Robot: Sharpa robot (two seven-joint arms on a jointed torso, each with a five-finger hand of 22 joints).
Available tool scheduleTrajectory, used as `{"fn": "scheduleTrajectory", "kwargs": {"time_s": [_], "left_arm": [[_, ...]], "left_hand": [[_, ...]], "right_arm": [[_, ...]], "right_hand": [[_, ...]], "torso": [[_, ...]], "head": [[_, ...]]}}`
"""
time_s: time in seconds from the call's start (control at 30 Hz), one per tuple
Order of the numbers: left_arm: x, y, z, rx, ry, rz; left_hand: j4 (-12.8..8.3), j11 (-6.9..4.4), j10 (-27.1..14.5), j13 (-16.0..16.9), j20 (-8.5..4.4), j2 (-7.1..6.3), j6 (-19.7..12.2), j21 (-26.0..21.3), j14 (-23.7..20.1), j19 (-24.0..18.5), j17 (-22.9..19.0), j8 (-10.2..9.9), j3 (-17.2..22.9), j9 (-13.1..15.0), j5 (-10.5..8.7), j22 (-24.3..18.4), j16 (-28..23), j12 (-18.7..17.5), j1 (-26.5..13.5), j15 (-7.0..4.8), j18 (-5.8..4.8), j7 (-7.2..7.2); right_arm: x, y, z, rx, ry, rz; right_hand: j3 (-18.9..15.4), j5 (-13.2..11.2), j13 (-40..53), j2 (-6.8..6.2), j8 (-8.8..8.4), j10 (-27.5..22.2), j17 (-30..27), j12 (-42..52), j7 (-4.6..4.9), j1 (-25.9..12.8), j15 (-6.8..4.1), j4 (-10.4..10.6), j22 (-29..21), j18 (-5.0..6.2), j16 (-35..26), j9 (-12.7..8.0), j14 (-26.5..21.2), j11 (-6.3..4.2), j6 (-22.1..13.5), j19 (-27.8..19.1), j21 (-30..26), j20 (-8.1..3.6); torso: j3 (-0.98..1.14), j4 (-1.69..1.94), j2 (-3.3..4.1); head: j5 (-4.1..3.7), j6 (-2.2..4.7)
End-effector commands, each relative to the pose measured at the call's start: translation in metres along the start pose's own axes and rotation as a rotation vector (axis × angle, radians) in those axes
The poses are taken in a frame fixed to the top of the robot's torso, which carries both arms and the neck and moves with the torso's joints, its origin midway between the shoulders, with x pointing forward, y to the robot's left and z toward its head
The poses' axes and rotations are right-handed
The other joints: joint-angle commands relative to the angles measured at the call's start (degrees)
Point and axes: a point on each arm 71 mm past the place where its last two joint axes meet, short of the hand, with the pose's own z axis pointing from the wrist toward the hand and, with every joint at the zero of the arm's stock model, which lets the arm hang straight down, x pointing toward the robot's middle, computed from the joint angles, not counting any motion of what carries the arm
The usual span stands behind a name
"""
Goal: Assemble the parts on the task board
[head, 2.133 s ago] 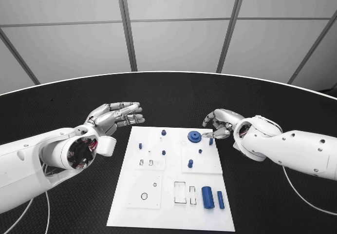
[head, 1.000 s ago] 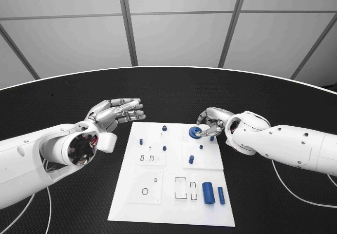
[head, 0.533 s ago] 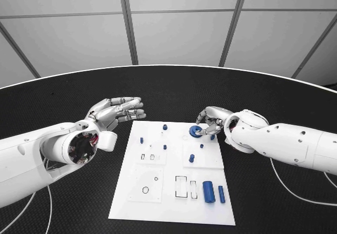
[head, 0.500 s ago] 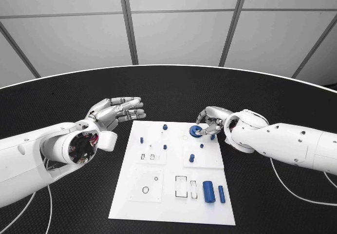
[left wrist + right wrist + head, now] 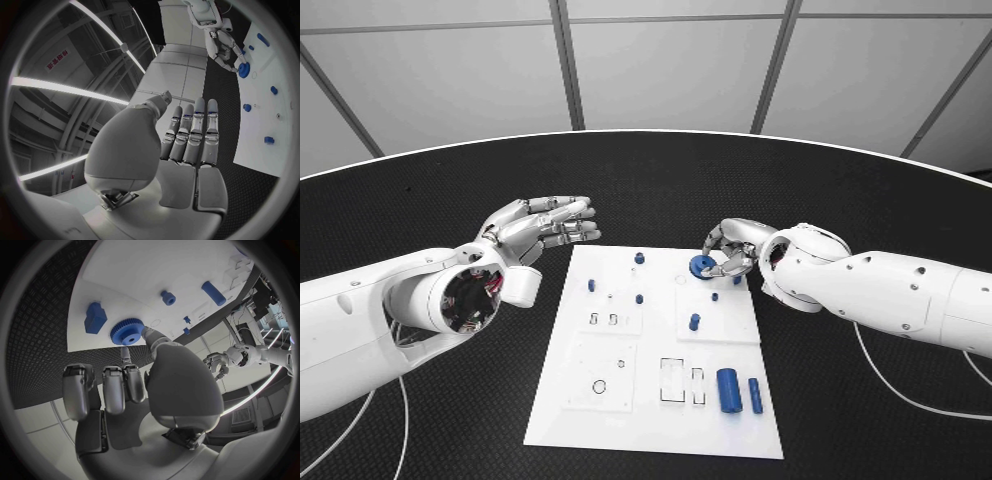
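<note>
The white task board (image 5: 625,400) lies mid-table. A blue gear (image 5: 701,265) sits at its far right part, and my right hand (image 5: 736,248) pinches it between thumb and a finger. In the right wrist view those fingertips (image 5: 147,333) press on the rim of the gear (image 5: 128,332), with a blue block (image 5: 95,318) beside it. My left hand (image 5: 542,226) hovers just off the board's far left corner, fingers straight and holding nothing. Its wrist view shows the left hand (image 5: 187,140) stretched out, and the gear (image 5: 242,70) beyond it.
Small blue pegs (image 5: 639,258) stand on the board's far half, one (image 5: 694,322) near its middle. A thick blue cylinder (image 5: 728,390) and a thin one (image 5: 756,396) lie at the near right. Black table (image 5: 444,440) surrounds the board.
My right hand has moved in from beside the gear and its fingers have settled round it. The left hand has hardly moved. The camera has shifted slightly.
</note>
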Motion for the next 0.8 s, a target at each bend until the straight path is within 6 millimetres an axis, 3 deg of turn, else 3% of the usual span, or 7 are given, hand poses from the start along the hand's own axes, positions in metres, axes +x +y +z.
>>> {"fn": "scheduleTrajectory", "kwargs": {"time_s": [0.03,0.6,0.8], "left_arm": [[-0.0001,0.0000,0.0000,0.000,0.000,0.000],[-0.0005,0.0000,-0.0003,-0.002,-0.002,0.000],[-0.0007,0.0000,-0.0005,-0.003,-0.002,0.000]], "left_hand": [[0.03,0.24,-0.01,-0.03,0.20,-0.06,0.01,-0.26,-0.35,-0.09,0.09,-0.21,0.42,-0.05,0.07,-0.07,-0.35,-0.36,-0.32,0.11,0.68,1.35],[-0.11,0.28,-0.05,-0.04,0.20,-0.13,-0.05,-0.25,-0.37,-0.08,0.12,-0.29,0.62,-0.09,0.07,-0.10,-0.44,-0.48,-0.45,0.14,0.69,1.41],[-0.11,0.28,-0.05,-0.04,0.20,-0.13,-0.05,-0.25,-0.37,-0.08,0.12,-0.29,0.62,-0.09,0.07,-0.10,-0.44,-0.48,-0.45,0.14,0.69,1.41]], "right_arm": [[0.0007,-0.0004,0.0003,0.001,0.002,0.000],[0.0025,-0.0003,0.0022,0.005,0.017,-0.004],[0.0031,-0.0011,0.0031,0.011,0.025,-0.012]], "right_hand": [[0.21,0.21,12.76,0.14,0.39,4.02,12.57,0.27,-0.06,0.45,0.43,0.22,14.11,-1.04,0.34,-0.05,5.56,0.35,0.14,5.56,0.22,0.34],[2.50,0.70,13.61,1.23,1.15,4.66,12.75,1.14,-0.48,0.89,0.12,-0.02,14.65,-1.18,0.45,-0.17,5.58,0.00,2.42,5.84,0.55,0.13],[3.41,0.75,13.64,0.91,1.00,4.68,12.85,1.18,-0.51,1.12,0.05,-0.52,14.78,-1.21,0.50,-0.43,5.59,-0.06,2.92,5.91,0.63,0.04]], "torso": [[0.01,0.01,-0.07],[0.00,0.01,-0.03],[0.03,-0.04,-0.03]], "head": [[-0.01,-0.01],[0.01,-0.18],[0.07,-0.32]]}}
